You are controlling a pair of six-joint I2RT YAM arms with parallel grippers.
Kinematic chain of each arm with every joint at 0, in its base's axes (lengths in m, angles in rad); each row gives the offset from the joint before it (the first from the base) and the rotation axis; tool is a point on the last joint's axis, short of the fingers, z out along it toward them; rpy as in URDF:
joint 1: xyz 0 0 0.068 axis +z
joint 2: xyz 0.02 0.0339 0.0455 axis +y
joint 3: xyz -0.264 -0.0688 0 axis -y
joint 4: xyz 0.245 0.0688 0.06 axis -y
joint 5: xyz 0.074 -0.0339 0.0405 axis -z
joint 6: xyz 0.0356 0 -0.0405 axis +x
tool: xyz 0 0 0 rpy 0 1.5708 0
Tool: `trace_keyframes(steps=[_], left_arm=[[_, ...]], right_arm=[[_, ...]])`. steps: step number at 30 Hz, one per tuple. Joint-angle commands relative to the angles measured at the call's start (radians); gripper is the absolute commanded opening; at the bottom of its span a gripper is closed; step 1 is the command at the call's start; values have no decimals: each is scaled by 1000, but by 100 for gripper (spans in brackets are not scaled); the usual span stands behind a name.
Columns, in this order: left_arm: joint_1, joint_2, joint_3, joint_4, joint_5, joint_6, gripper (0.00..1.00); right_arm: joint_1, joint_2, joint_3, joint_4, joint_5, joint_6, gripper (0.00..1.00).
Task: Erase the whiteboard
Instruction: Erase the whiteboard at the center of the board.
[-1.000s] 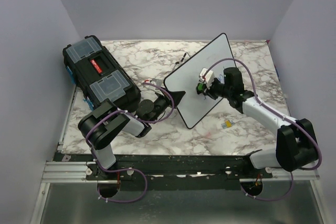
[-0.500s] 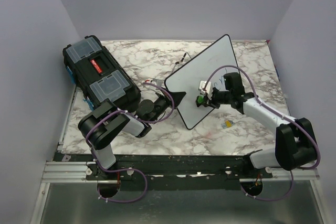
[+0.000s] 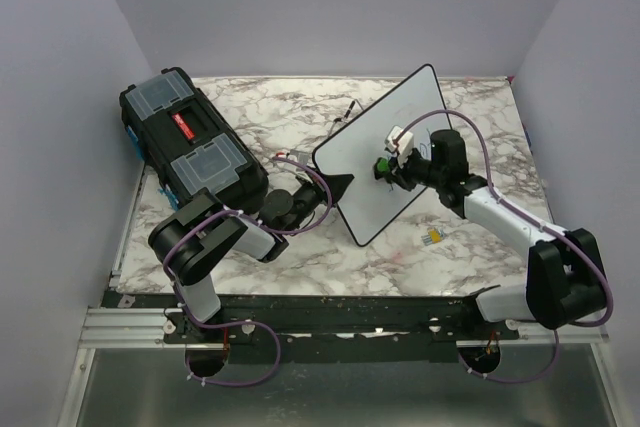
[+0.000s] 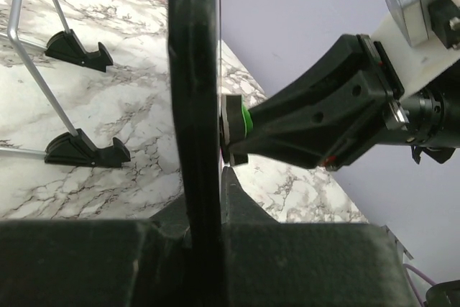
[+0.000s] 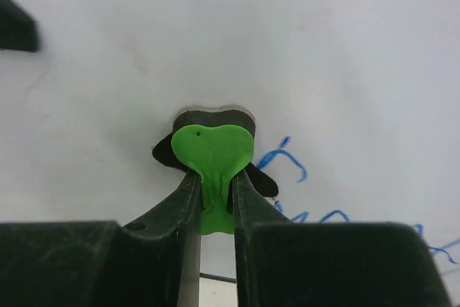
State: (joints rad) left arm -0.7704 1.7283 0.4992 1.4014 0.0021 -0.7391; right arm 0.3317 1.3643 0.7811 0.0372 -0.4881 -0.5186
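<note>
Marble table (image 3: 300, 112) — one whiteboard (image 3: 358, 162), one toolbox (image 3: 190, 147), one eraser (image 5: 212, 150), two pincers (image 3: 335, 185) (image 3: 384, 168)

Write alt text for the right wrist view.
The right gripper, shut on a green heart-shaped eraser, presses its dark pad against the whiteboard. Blue handwriting sits just right of the eraser.

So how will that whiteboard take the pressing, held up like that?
Probably stiff: the whiteboard looks flat and framed. It may pivot or slip, since only the left gripper pinches one edge. The eraser in the right gripper pushes mid-board, so light pressure seems wise.
</note>
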Motion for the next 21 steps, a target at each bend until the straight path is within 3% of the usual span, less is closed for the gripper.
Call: trace_keyframes(steps=[1, 4, 8, 10, 17, 21], left_arm=[[-40, -12, 43, 147, 162, -59, 0], [-40, -11, 43, 151, 163, -60, 0], [-40, -6, 49, 152, 166, -64, 0], [-40, 1, 50, 157, 167, -68, 0], [-40, 1, 51, 149, 166, -71, 0], [-41, 1, 52, 145, 168, -76, 0]], right_arm=[[-22, -1, -17, 100, 196, 7, 1], [-22, 5, -40, -8, 149, -77, 1], [-21, 50, -6, -316, -138, -293, 1], [-10, 62, 10, -364, -222, -315, 1], [6, 35, 77, -144, -219, -116, 1], [6, 25, 102, 59, -48, 65, 1]])
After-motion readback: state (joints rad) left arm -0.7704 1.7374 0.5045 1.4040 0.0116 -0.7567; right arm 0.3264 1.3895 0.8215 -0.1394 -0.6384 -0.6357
